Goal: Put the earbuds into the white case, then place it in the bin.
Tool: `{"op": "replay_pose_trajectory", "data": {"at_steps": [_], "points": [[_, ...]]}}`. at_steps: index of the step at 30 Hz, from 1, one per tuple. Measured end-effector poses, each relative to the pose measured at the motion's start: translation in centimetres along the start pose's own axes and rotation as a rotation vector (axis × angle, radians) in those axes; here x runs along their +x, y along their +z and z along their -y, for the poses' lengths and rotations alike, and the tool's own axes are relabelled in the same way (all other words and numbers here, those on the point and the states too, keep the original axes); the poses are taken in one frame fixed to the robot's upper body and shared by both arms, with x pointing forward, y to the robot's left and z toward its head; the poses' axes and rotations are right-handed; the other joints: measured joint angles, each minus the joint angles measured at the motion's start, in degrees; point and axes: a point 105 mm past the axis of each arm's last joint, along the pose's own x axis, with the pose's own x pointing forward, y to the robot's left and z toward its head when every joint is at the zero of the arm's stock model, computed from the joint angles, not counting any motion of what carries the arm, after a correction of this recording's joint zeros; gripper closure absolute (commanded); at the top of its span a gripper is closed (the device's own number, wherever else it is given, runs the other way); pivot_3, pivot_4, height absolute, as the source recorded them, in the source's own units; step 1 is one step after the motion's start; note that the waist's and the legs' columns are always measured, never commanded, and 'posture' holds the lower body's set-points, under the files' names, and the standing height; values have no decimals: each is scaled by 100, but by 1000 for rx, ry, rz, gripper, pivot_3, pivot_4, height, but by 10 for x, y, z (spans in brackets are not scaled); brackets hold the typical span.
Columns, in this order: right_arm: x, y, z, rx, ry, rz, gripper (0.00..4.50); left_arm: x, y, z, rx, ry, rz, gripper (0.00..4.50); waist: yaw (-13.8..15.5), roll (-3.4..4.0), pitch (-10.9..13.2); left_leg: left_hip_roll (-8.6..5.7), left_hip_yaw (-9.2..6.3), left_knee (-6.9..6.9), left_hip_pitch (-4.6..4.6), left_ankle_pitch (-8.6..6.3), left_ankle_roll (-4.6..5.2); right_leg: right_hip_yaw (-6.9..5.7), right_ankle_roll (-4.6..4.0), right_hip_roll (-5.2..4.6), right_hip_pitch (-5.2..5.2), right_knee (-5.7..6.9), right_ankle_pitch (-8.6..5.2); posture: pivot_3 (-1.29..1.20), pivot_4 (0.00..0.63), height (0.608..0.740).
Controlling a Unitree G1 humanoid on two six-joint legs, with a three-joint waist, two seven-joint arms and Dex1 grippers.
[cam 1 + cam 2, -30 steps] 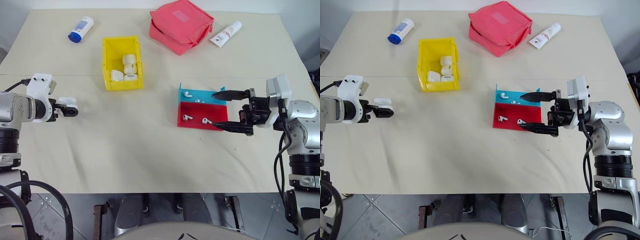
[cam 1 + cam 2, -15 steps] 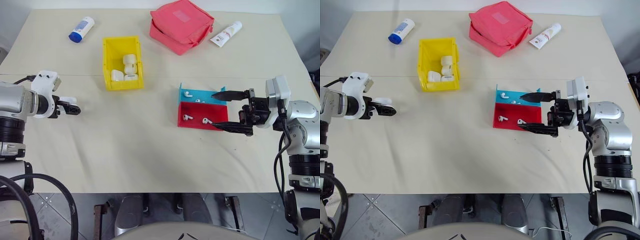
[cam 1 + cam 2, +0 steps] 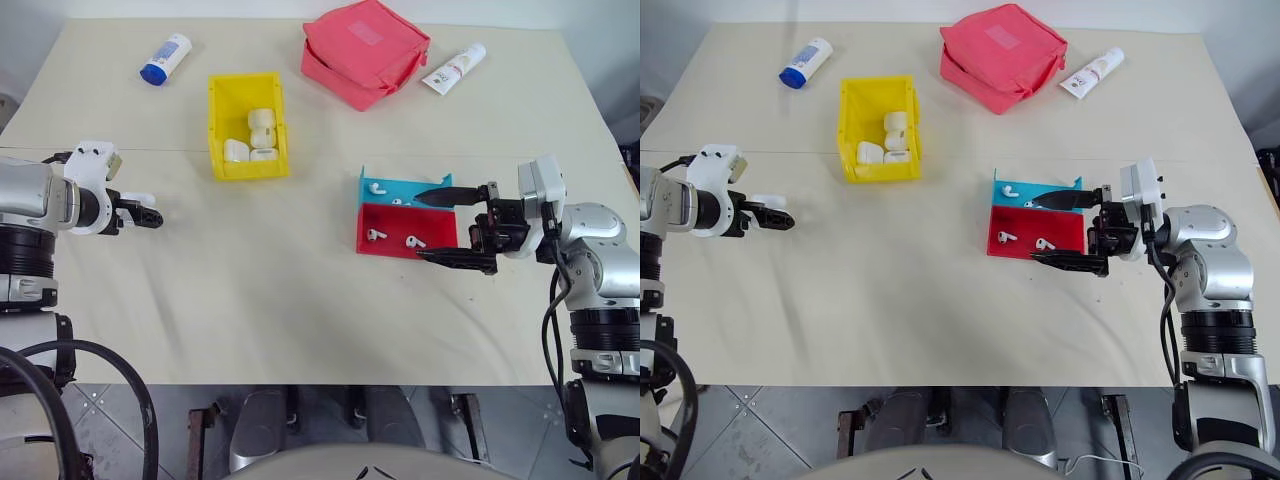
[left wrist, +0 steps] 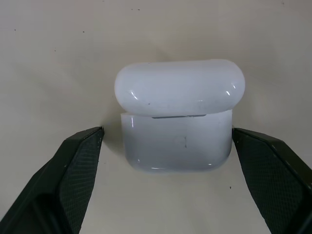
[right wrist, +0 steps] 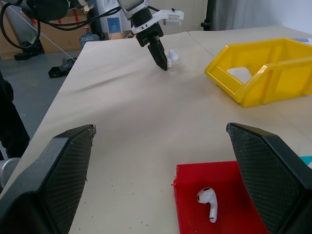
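Near the bench's left edge, the glossy rounded white case [image 4: 178,117] sits between the wide-open left tool [image 3: 143,211]. The right tool [image 3: 445,226], also spread wide, brackets the red tray [image 3: 404,232] holding two earbuds [image 3: 375,235]. The yellow plastic bin [image 3: 246,126] holds white cases.

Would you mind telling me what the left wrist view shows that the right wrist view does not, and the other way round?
Left wrist view: the white case up close, its lid seam visible, standing between the left gripper's open fingers with a gap on the left side only. Right wrist view: an earbud lying in the red tray, the yellow bin beyond, framed by the open right gripper. Shared: the case on the beige table, which the right wrist view has far off beside the left gripper's tip.
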Motion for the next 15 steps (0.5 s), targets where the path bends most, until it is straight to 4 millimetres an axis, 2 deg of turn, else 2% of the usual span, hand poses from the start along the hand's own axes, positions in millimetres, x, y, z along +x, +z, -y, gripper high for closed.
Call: {"op": "replay_pose_trajectory", "data": {"at_steps": [2,6,12,15], "points": [[1,2,2,-6,-1,0,0,1,1,0,3,3,5,622,9,0,0,1,0,3,0,0,0,-1,0,1,0,1,0,0,150,740],[0,2,3,-5,-4,-1,0,2,3,0,-8,3,21,1722,15,0,0,1,0,5,-1,0,0,-1,0,0,0,2,0,0,150,740],[1,1,6,-5,-11,-5,0,2,3,0,11,1,32,1727,17,0,0,1,0,9,-2,0,0,-2,0,0,0,5,0,0,150,740],[1,1,7,-8,-15,-5,0,-2,3,0,76,5,73,1727,13,-1,1,1,0,9,-4,0,0,2,0,-1,-1,2,0,0,150,740]]}}
